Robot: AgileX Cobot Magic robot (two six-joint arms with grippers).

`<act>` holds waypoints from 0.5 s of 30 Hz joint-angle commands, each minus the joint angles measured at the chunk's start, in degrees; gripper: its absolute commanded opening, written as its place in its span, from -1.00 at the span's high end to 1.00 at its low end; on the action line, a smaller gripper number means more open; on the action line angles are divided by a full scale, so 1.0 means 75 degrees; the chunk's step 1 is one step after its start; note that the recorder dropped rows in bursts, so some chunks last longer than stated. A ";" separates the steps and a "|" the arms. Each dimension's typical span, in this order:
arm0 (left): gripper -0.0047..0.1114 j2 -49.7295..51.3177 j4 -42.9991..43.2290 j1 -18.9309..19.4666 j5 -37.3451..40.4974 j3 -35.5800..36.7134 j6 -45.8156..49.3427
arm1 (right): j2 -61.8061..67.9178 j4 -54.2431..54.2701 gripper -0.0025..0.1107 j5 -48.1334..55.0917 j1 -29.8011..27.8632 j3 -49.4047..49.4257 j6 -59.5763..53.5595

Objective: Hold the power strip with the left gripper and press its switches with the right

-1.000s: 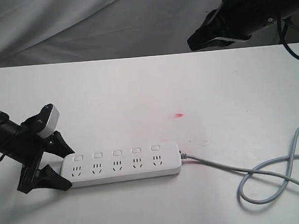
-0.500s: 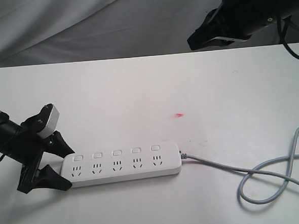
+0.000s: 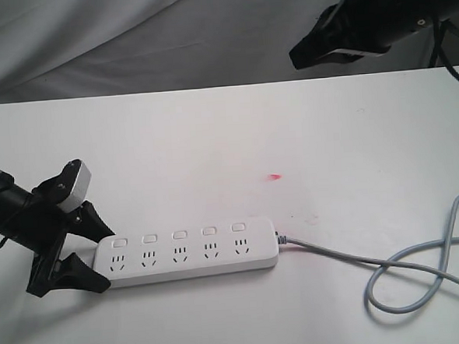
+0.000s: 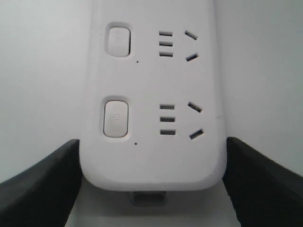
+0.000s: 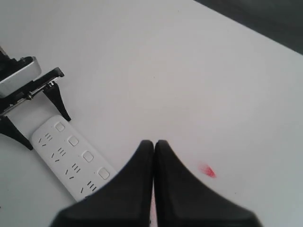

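Lettering on the power strip (image 3: 186, 255) cannot be read in any view; only a faint mark is made out on one of the switches (image 4: 116, 118) in the left wrist view. The strip is laid flat near the near edge of the counter (image 3: 212, 134), toward the left, with its length along that edge. Its grey cord (image 3: 422, 265) is led off toward the right edge and looped near the near right corner. The left gripper (image 3: 110, 262) is clamped on the strip's left end, a black finger (image 4: 42, 184) being set against each long side. The right gripper (image 3: 300, 54) is held high over the far right corner with its fingers (image 5: 137, 189) pressed together, well apart from the strip. All five sockets and the cord are shown only in the exterior view. Two sockets and a small grey slot (image 4: 148, 197) under the strip's end are shown close up in the left wrist view. A red mark (image 5: 207, 171) on the counter is shown in the right wrist and exterior views
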 commanded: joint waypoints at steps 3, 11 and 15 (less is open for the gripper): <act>0.86 0.0042 0.0100 -0.0030 -0.0085 -0.0017 -0.0029 | -0.1088 0.0091 0.96 -0.0040 -0.0048 0.0006 0.0037; 0.86 0.0042 0.0100 -0.0030 -0.0085 -0.0017 -0.0029 | -0.2299 0.0091 0.96 -0.0040 -0.0048 0.0006 0.0037; 0.86 0.0042 0.0100 -0.0030 -0.0085 -0.0017 -0.0029 | -0.2962 0.0091 0.96 -0.0040 -0.0048 0.0006 0.0037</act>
